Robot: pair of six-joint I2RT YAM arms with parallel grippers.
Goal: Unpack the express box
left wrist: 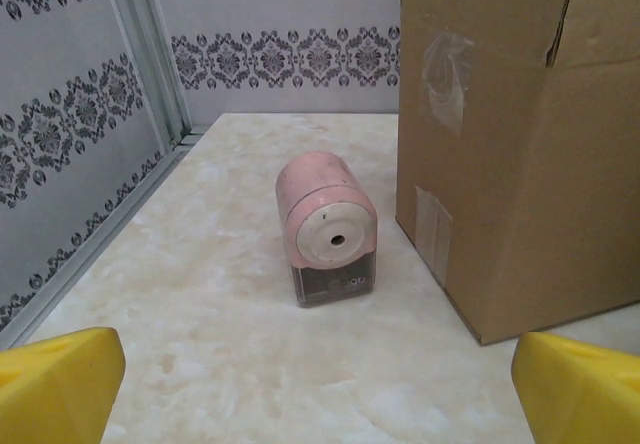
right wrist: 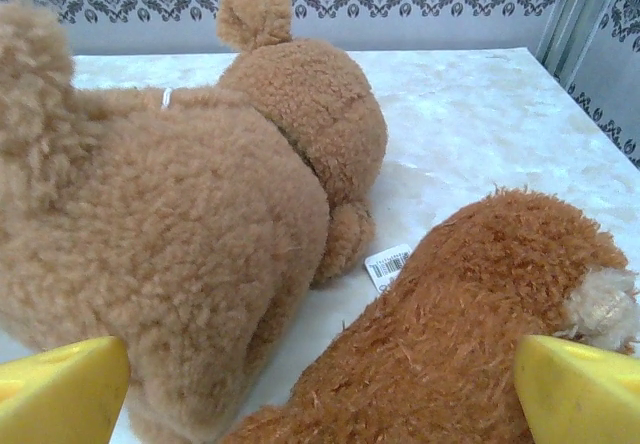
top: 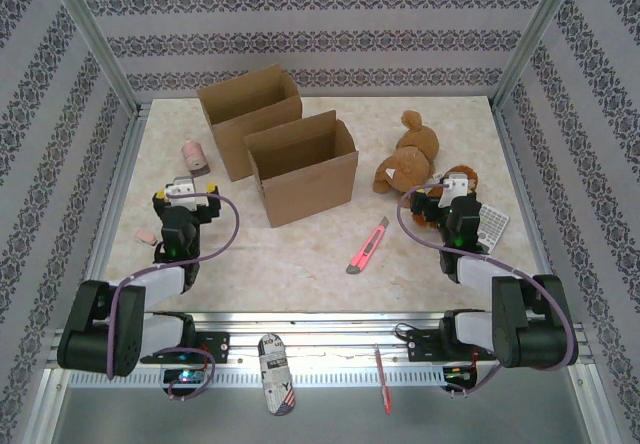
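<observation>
The pale marbled bench (top: pixel 300 264) carried most of what I had on my screens. Two brown cardboard boxes stood upright and open-topped toward its far middle. The back box (top: pixel 245 114) sat near the rear wall. The front box (top: pixel 300 169) was just before it and a little to the right, and I could not tell whether the two touched.

To the right of the boxes lay a light brown teddy bear (top: pixel 408 154). A darker plush toy (right wrist: pixel 470 324) lay just beside it, nearer the arms.

My right pincer (top: pixel 450 199) hung over that darker toy with its jaws spread wide and nothing between them. On the right wrist view its yellow fingertips (right wrist: pixel 60 389) framed both toys, with a barcode tag (right wrist: pixel 388 264) between the two.

My left pincer (top: pixel 186 196) was left of the front box, also fully spread and holding nothing. It pointed at a pink pencil sharpener (left wrist: pixel 328 226) that stood on the bench just beside the back box's corner.

A pink utility knife (top: pixel 367 246) lay between the front box and the right arm. A white gridded piece (top: pixel 493 228) rested by the right arm, and a small pink item (top: pixel 147 236) lay left of the left arm. A printed can (top: pixel 273 364) and a red pen (top: pixel 382 376) lay on the near rail.
</observation>
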